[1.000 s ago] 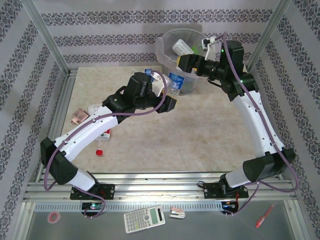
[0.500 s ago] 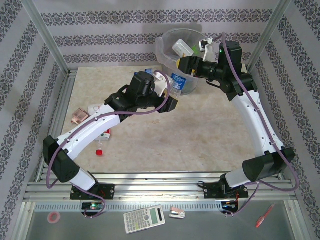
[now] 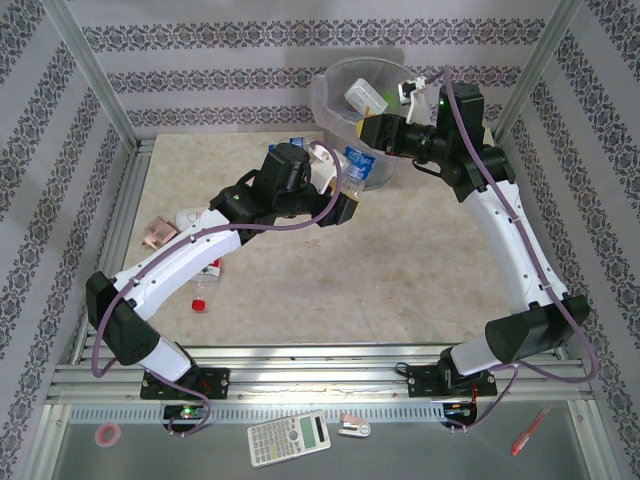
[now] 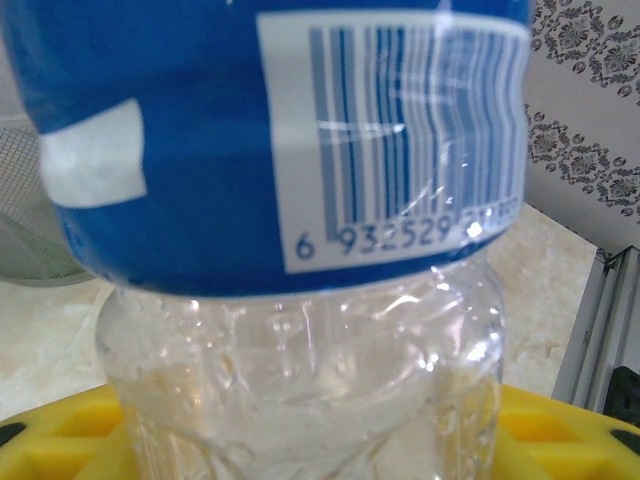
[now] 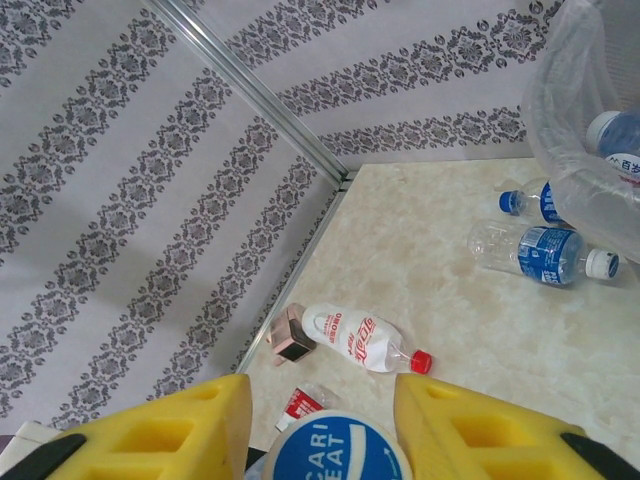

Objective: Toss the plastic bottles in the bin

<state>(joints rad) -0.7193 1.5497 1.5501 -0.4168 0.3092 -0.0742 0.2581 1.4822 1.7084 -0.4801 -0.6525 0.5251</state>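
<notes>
My left gripper (image 3: 338,188) is shut on a clear plastic bottle (image 4: 300,200) with a blue barcode label, its body squeezed between the yellow pads (image 4: 560,430). In the top view this bottle (image 3: 349,165) hangs right beside the bin (image 3: 335,90), below its rim. The bin is lined with a clear bag (image 5: 570,120) and holds bottles (image 3: 365,97). My right gripper (image 3: 368,128) hovers at the bin's near rim, pads (image 5: 180,430) apart with nothing gripped. A round blue bottle end (image 5: 340,452) shows past them.
More bottles lie on the table: a white one with a red cap (image 5: 362,340), two blue-labelled ones (image 5: 545,250) by the bin, a red-labelled one (image 5: 300,405). A small pinkish box (image 5: 290,338) sits by the left frame rail. Patterned walls close the back and sides.
My left arm has held the blue-labelled bottle nearly still beside the bin. The right gripper has stayed over the bin's rim.
</notes>
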